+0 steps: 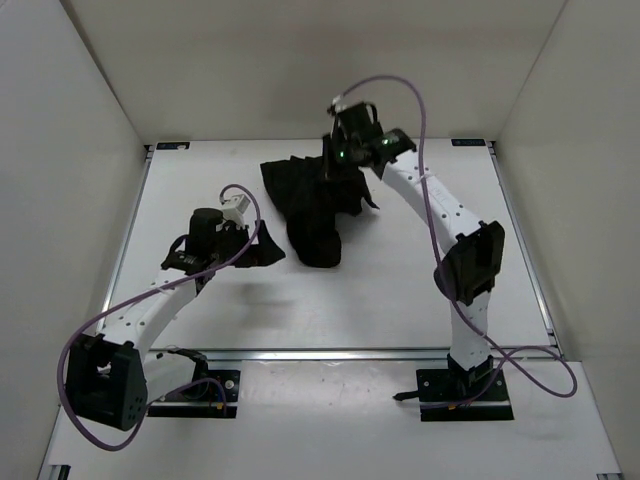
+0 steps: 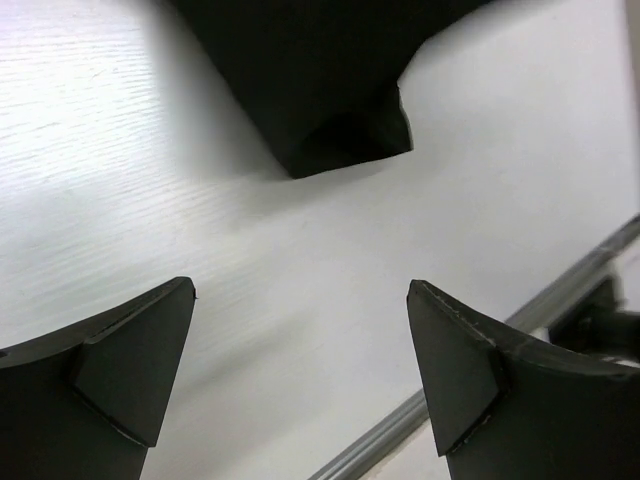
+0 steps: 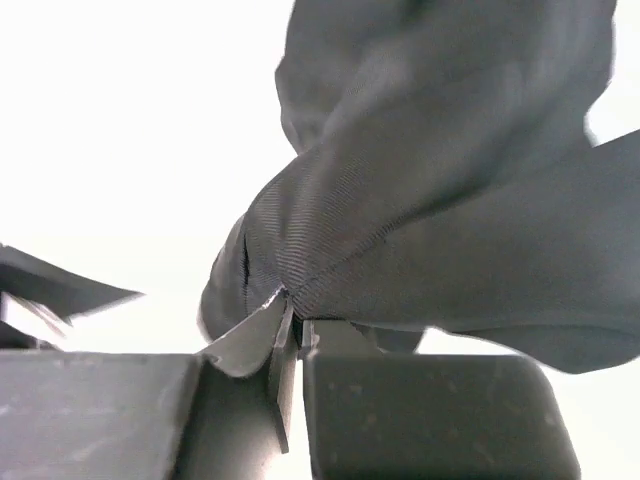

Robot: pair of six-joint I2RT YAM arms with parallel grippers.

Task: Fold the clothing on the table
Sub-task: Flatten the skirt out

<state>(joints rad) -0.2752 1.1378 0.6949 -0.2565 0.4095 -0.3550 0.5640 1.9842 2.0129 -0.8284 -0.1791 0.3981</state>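
Black clothing (image 1: 312, 215), partly lifted, lies bunched mid-desk (image 1: 400, 290), twd the rear; R gripper (image 3: 290, 330) pressed together, pinching a fold of fabric at its far edge; L gripper (image 2: 300, 295) spread wide, raised over bare desk near the garment's near-left end, not touching.

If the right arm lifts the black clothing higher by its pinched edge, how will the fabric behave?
Probably floppy: the clothing hangs partly lifted off the table and bunches where the right gripper pinches it. Likely light: thin weave; the unheld part would probably hang and drag.
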